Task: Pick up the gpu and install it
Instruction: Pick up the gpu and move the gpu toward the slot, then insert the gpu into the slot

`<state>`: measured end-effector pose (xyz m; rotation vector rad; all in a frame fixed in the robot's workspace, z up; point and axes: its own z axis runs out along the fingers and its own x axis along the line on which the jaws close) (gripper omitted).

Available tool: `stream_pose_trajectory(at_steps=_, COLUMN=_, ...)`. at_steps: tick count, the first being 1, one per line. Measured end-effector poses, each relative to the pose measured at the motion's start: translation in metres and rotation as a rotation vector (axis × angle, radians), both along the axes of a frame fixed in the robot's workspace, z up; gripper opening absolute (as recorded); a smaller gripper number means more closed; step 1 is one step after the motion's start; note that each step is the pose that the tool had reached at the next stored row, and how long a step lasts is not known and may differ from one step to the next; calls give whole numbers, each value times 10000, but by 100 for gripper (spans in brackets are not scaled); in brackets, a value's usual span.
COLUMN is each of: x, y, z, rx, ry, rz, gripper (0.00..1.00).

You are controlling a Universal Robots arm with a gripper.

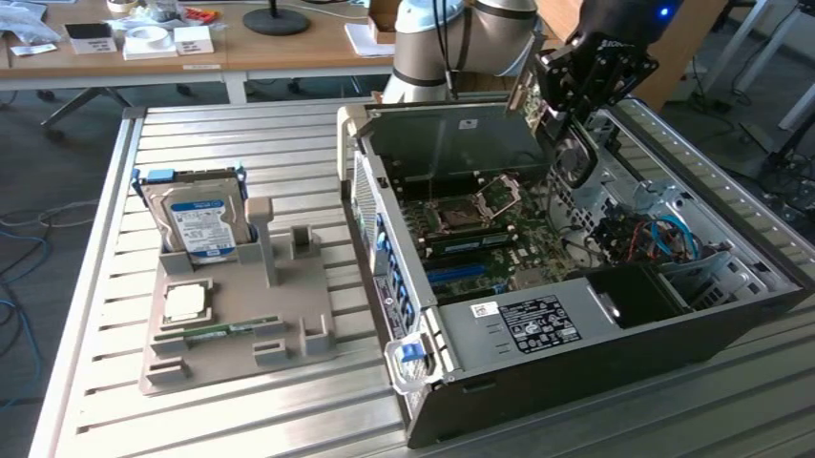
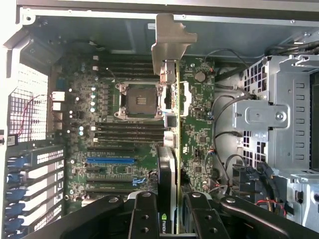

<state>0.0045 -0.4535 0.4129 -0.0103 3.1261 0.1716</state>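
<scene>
My gripper (image 1: 575, 95) hangs over the open computer case (image 1: 560, 372), shut on the gpu (image 1: 570, 153). The card is held on edge above the motherboard (image 1: 491, 243). In the wrist view the gpu (image 2: 168, 164) appears edge-on between my gripper (image 2: 172, 206) fingers (image 2: 144, 214). Its thin green board edge runs alongside the black cooler, and the silver end bracket (image 2: 169, 42) points toward the case's rear wall. Beneath it lie the motherboard (image 2: 114, 144), the CPU socket (image 2: 139, 99) and a blue expansion slot (image 2: 110, 160). The card is clear of the board, touching no slot.
Inside the case a metal drive cage (image 2: 274, 114) and loose cables (image 2: 239, 174) flank the board. At the exterior view's left, a grey holder (image 1: 293, 286) on the slatted table carries a blue-labelled hard drive (image 1: 201, 224), a processor chip (image 1: 187, 302) and a memory stick (image 1: 236, 329).
</scene>
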Motion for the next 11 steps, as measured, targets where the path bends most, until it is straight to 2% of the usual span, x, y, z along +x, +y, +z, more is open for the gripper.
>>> stream_pose_trajectory(at_steps=11, x=20, y=0, z=0, rx=0, ry=0, rz=0, gripper=27)
